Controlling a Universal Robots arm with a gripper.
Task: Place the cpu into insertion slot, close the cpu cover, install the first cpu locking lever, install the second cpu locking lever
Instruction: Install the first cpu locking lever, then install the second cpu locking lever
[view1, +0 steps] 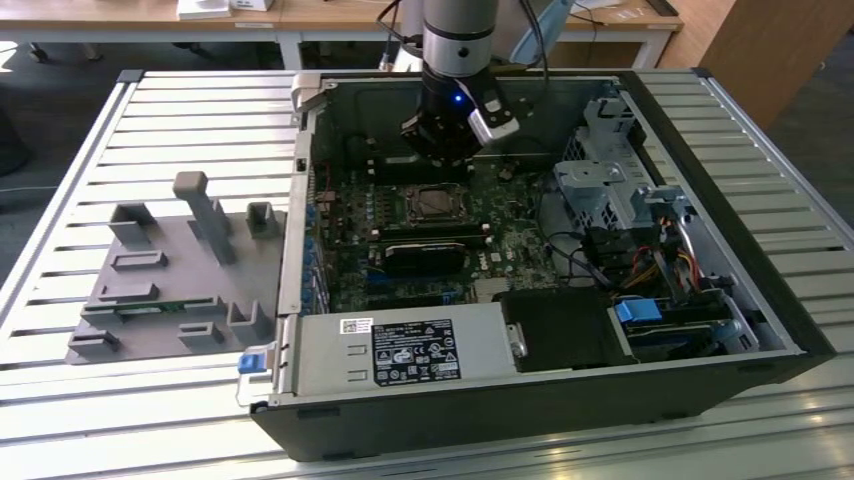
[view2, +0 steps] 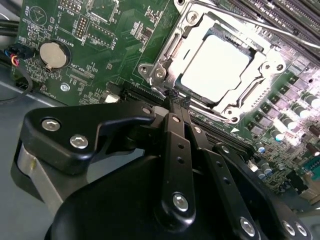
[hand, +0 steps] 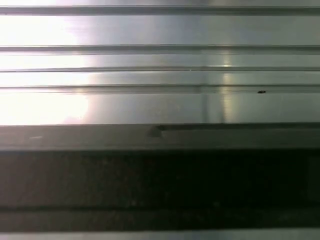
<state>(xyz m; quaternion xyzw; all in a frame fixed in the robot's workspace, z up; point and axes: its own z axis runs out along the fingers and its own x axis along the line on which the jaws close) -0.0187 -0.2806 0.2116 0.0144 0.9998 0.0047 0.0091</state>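
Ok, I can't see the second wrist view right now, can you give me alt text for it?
The gripper, fingers together, sits at a corner of the insertion slot, where the cpu lies under the closed cpu cover. Around them is the green motherboard with a round coin battery.

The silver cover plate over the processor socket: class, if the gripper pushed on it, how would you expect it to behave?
The cover plate is a thin metal frame, so probably stiff yet bendable under a hard push. Its shiny surface may let the gripper slip. Lying flat around the chip, it seems unlikely to tip.
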